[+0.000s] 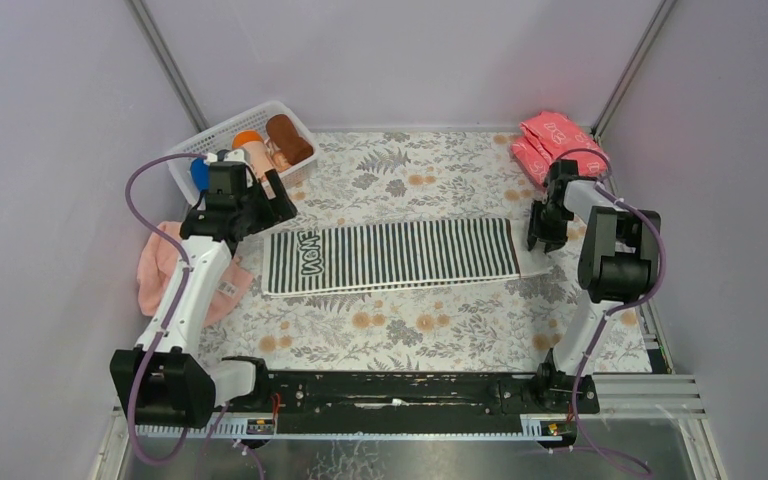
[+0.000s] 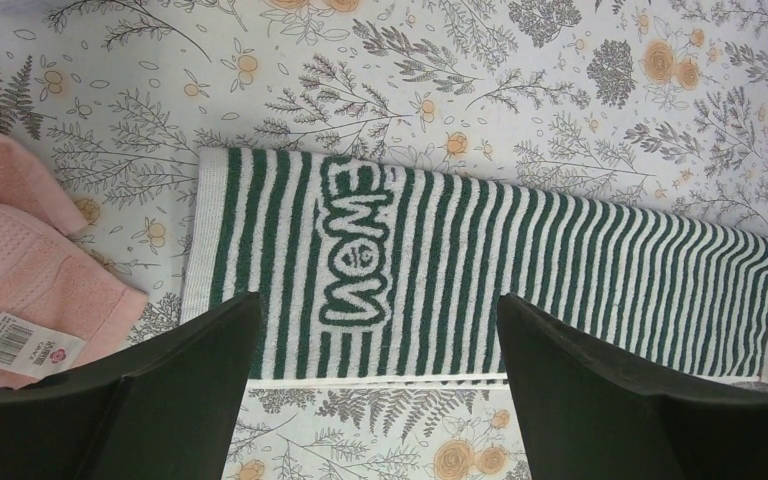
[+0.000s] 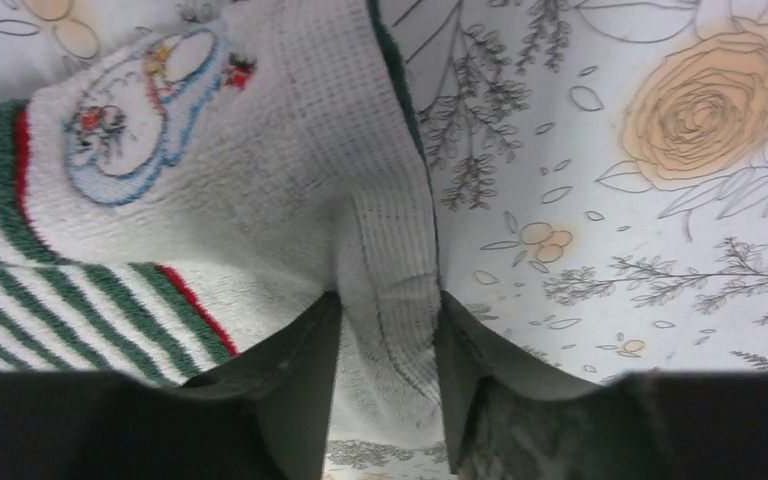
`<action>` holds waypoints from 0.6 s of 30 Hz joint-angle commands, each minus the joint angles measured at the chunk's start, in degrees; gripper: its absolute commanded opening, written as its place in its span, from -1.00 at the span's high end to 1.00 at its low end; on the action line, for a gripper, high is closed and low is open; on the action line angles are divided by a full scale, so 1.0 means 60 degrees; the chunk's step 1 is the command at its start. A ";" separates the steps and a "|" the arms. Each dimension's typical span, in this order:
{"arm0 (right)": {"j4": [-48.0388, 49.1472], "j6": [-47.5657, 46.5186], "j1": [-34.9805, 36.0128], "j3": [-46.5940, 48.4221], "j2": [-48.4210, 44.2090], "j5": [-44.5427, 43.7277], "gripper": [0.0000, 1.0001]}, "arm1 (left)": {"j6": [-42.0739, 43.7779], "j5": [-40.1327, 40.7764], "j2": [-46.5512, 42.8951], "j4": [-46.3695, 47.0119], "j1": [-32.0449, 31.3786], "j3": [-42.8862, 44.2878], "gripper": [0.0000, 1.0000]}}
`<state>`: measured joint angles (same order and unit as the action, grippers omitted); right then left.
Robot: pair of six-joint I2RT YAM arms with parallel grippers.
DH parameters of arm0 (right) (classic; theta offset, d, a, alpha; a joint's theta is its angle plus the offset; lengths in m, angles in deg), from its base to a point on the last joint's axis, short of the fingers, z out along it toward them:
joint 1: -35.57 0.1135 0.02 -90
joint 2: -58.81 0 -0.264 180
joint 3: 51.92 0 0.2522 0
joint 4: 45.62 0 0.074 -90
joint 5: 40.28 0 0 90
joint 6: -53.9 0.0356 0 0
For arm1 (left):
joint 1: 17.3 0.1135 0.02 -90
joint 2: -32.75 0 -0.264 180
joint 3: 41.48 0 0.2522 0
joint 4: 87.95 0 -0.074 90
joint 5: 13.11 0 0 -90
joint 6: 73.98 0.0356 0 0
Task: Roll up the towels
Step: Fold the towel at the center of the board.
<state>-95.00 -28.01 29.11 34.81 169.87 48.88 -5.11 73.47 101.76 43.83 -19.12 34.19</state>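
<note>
Right gripper [image 3: 388, 300] first: its fingers are pinched down on a raised ridge of the white hem at the right end of the striped towel [image 1: 390, 255], with cloth bunched between them. Your left gripper [image 2: 378, 300] hangs wide apart and empty over the lettered left end, and it does not touch the cloth.

That towel lies flat across the middle of the table, its long side running left to right. Expect it to be light, limp terry with no stiffness of its own. It will sag, fold and drag wherever you pull. The woven hem looks firmer than the pile, so it is the sensible place to hold. A single pinch in the middle of the short edge will likely draw the corners in and skew the roll, so tuck the edge evenly.

The floral table cover [image 1: 410, 330] looks flat, and terry will probably grip it rather than slide.

Room is tight. The pink towel [image 2: 20, 270] lies just beside the left end, not touching it. A white basket [image 1: 185, 165] at the far left holds a rust-brown roll [image 1: 290, 138]. Red packets [image 1: 550, 135] sit in the far right corner, close behind your right gripper. Walls close in on both sides.
</note>
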 commanded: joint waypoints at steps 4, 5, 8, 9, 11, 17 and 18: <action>-0.0869 -0.0174 0.0329 -0.0647 0.1316 -0.0126 0.63 | 0.0226 0.0289 -0.0328 -0.0028 0.0133 -0.0176 -0.74; -0.0886 -0.0137 0.0329 -0.0597 0.1315 -0.0268 0.75 | 0.0225 0.0315 -0.0350 -0.0019 0.0142 -0.0186 -0.74; -0.0997 0.0095 0.0315 -0.0279 0.0969 -0.1640 1.00 | 0.0225 0.0338 -0.0425 0.0028 0.0135 -0.0264 -0.74; -0.1081 0.0197 0.0302 -0.0087 0.0782 -0.2131 1.00 | 0.0225 0.0347 -0.0448 0.0037 0.0142 -0.0289 -0.74; -0.1312 0.0438 0.0185 0.0449 0.0337 -0.3132 1.00 | 0.0227 0.0392 -0.0405 0.0031 0.0137 -0.0299 -0.74; -0.2313 0.0967 -0.0383 0.2495 -0.0417 -0.6240 1.00 | 0.0226 0.0340 -0.0466 0.0037 0.0182 -0.0326 -0.74; -0.2306 0.1011 -0.0455 0.2660 -0.0539 -0.6540 1.00 | 0.0225 0.0344 -0.0486 0.0051 0.0192 -0.0348 -0.74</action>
<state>-104.88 -24.31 28.68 43.51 170.62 27.55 -4.82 74.80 100.04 43.81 -18.58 32.88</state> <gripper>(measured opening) 0.037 0.868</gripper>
